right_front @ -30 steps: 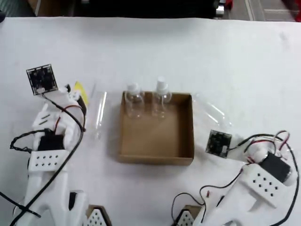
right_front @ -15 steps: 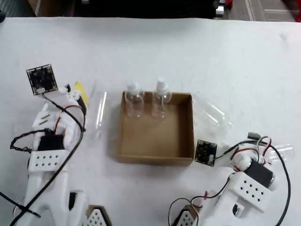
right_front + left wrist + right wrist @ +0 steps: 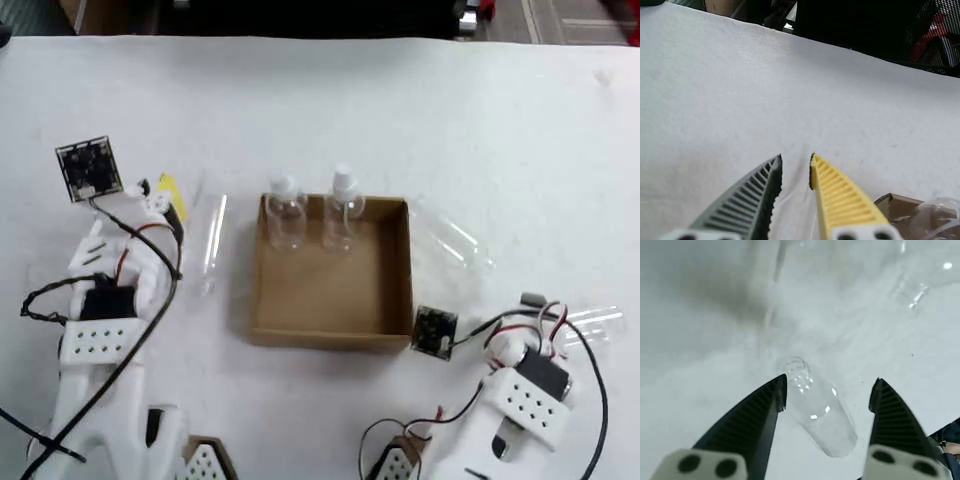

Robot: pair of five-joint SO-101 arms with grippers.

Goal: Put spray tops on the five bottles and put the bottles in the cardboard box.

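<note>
As left claw (image 3: 796,160) gapes slightly, spread right claw (image 3: 830,382) straddles clear cylindrical bottle (image 3: 822,420)

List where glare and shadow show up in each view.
High view: the clear bottle lying left of the cardboard box shows mostly as bright streaks on the white table. Right wrist view: small glints dot the capless bottle inside the open right tool; a grey shadow crosses the table behind. Left wrist view: evenly lit table, dark room beyond.
</note>
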